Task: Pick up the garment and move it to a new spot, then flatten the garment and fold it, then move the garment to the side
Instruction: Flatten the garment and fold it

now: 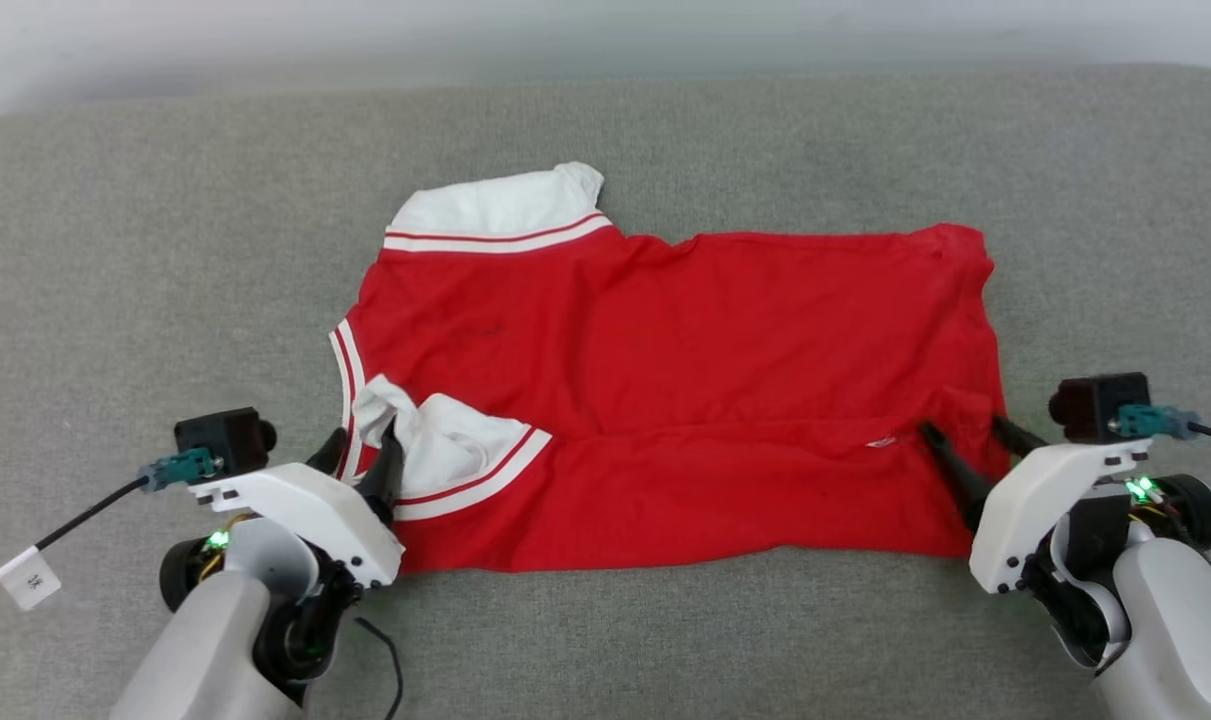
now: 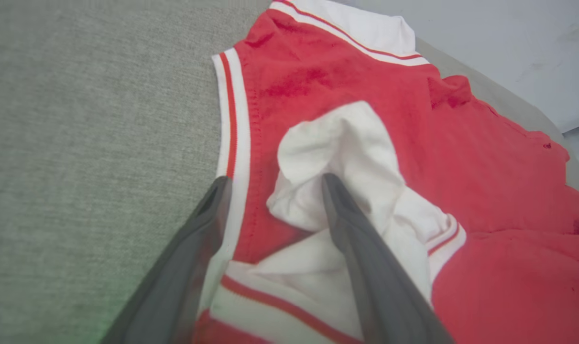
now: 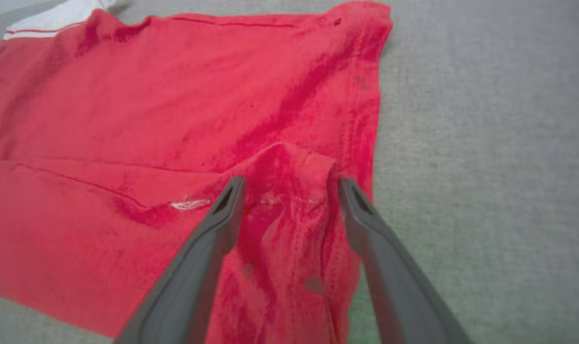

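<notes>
Two grippers sit at the near corners of the garment (image 1: 685,400), which lies spread across the middle of a grey woven surface (image 1: 665,130) in the head view. Its near strip is doubled back over the rest, hiding what lies beneath. A white panel (image 1: 495,210) with red-white trim pokes out at 11 o'clock. A faint dark mark toward 9 o'clock is too dim to read.

The left gripper (image 1: 365,440) sits at the garment's 8 o'clock. Its pale housing covers that corner of the cloth. In the left wrist view the left gripper (image 2: 276,181) has its fingers spread wide, with a rumpled white fold (image 2: 337,157) rising between them. One finger (image 2: 361,248) rests against that fold, the other lies over the striped trim. It has nothing clamped.

The right gripper (image 1: 962,426) sits at 4 o'clock, by the hem. In the right wrist view the right gripper (image 3: 291,184) is also wide apart, straddling a raised ridge of red cloth (image 3: 294,162) without closing on it. Both wrist views cut the garment off at their edges.

A tagged cable (image 1: 27,577) trails from the left arm toward 9 o'clock.
</notes>
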{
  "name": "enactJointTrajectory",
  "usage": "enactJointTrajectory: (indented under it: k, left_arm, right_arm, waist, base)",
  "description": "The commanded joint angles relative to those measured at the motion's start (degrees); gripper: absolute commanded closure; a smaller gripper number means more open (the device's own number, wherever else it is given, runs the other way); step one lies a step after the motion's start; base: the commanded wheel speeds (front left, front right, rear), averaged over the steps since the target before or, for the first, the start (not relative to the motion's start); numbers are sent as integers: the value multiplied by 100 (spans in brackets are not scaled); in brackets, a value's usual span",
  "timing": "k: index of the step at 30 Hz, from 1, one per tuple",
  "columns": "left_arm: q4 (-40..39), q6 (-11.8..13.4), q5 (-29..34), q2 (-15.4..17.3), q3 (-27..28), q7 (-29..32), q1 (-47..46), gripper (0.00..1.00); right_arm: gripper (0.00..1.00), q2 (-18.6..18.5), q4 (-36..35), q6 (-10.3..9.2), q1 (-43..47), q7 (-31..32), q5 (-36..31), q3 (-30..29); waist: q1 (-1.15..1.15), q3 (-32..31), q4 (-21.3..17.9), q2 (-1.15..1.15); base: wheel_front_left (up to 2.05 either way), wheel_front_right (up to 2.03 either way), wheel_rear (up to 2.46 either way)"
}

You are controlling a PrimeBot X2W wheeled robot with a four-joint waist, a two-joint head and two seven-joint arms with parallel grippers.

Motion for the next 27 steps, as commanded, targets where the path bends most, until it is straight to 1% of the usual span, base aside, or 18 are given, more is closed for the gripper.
enactJointTrajectory:
  k: [1,2,4,8,10,13,16,20,24,27]
  left_arm:
    - [21,-42,-45,97,36,5,15,0]
    - [21,-42,-45,97,36,5,15,0]
    - [-38,-42,-52,179,58,40,94,0]
    - [-340,62,-56,458,74,276,269,0]
    - [-564,123,-62,631,57,513,365,0]
    - [-986,216,-91,952,9,1032,486,0]
    - [-1397,363,-164,1254,-48,1663,612,0]
    - [-1837,623,-312,1592,-99,2470,765,0]
    - [-2043,874,-482,1780,-110,3057,877,0]
    - [-2060,970,-531,1888,-173,3383,912,0]
  right_arm:
    - [0,-44,-70,-6,104,-231,93,25]
    - [0,-44,-70,-6,104,-231,93,25]
    - [0,-62,-205,-6,160,-543,139,19]
    - [0,-50,-586,-6,359,-1111,61,-106]
    - [0,-11,-822,-6,460,-1307,-29,-195]
    - [0,46,-1236,-6,647,-1513,-184,-367]
    - [0,140,-1653,-6,826,-1540,-377,-554]
    - [0,315,-2209,-6,1052,-1480,-585,-729]
    - [0,505,-2629,-6,1219,-1373,-669,-846]
    - [0,612,-2772,-6,1262,-1295,-683,-897]
  waist:
    - [-1,-161,-16,0]
    - [-1,-161,-16,0]
    - [-1,-304,-40,0]
    - [-1,-566,-106,0]
    - [-1,-660,-144,0]
    - [-1,-744,-187,0]
    - [-1,-762,-259,0]
    - [-1,-662,-380,0]
    - [-1,-429,-520,0]
    - [-1,-202,-611,0]
  base:
    - [0,0,0]
    - [0,0,0]
    - [0,0,0]
    - [0,0,0]
    - [0,0,0]
    - [0,0,0]
    - [0,0,0]
    - [0,0,0]
    - [0,0,0]
    - [0,0,0]
